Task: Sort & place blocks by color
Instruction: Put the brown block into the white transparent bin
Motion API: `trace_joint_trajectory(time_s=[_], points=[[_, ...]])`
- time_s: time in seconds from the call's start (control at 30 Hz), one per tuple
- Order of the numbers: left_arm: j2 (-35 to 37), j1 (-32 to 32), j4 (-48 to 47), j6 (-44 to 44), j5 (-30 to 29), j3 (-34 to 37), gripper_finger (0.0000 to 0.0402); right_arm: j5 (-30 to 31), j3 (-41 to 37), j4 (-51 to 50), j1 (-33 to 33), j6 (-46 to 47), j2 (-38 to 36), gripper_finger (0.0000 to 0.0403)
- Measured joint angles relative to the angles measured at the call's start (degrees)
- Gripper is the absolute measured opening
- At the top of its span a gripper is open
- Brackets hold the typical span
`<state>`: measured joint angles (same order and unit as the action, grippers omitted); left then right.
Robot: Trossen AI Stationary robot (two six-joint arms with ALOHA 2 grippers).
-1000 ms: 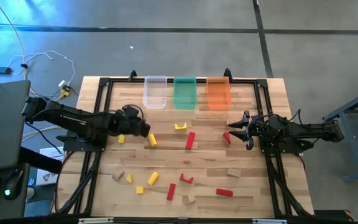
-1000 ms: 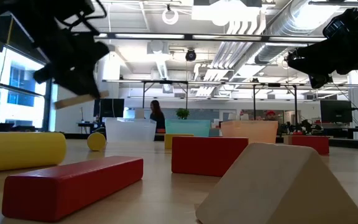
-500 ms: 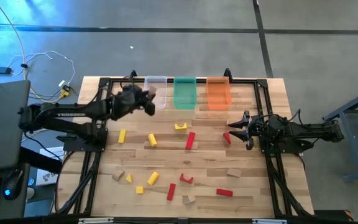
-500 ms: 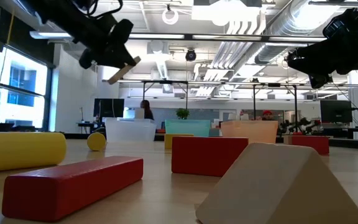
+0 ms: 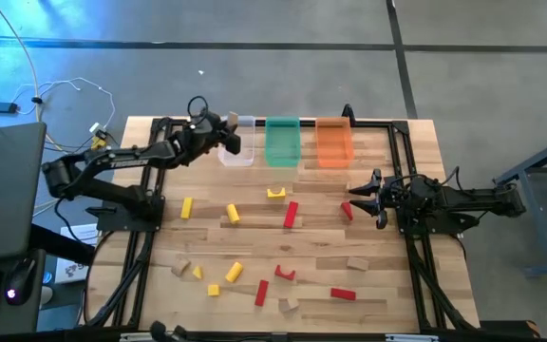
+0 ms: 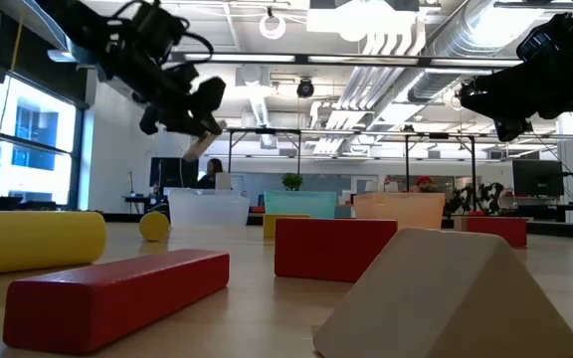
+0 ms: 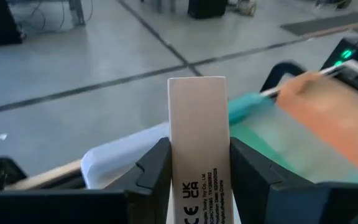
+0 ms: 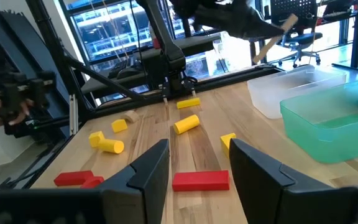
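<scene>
Left gripper [image 5: 233, 141] clamped on tan bar [image 7: 197, 149], clear bin [image 5: 237, 150] rim directly below, airspace unobstructed.

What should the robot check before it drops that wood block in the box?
1. Block held: ok. The left gripper is shut on the tan bar, which stands between its fingers.
2. Over the right bin: ok, as far as the high view shows. The gripper sits at the clear bin, not the green bin or orange bin.
3. Bar fully inside the bin's rim: cannot tell.
4. Clear bin has room: ok, it is empty.
5. Other arm out of the way: ok. The right gripper is open and waits across the table, near a red block.
</scene>
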<state>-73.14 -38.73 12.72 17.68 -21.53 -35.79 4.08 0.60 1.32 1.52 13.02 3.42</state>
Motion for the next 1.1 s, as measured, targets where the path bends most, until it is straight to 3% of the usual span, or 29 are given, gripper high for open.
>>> trace_joint_trajectory(time_s=[0.2, 0.57, 0.83, 1.1], points=[[-5.78, -2.86, -0.40, 1.02, 3.07, -2.04, 0.0108, 0.00, 0.00, 0.00, 0.01, 0.00, 0.00, 0.0153], [-15.04, -4.87, -10.66, 1.78, 6.50, -12.14, 0.0108, 0.00, 0.00, 0.00, 0.02, 3.51, 0.00, 0.0153], [-16.44, -6.03, -13.64, 3.31, 9.55, -12.81, 0.0123, 0.02, 0.00, 0.04, 0.00, 16.22, 0.00, 0.0153], [-16.44, -6.42, -14.65, 3.18, 9.32, -12.81, 0.0157, 0.45, -0.01, 0.13, 0.02, 20.08, -0.01, 0.0153]])
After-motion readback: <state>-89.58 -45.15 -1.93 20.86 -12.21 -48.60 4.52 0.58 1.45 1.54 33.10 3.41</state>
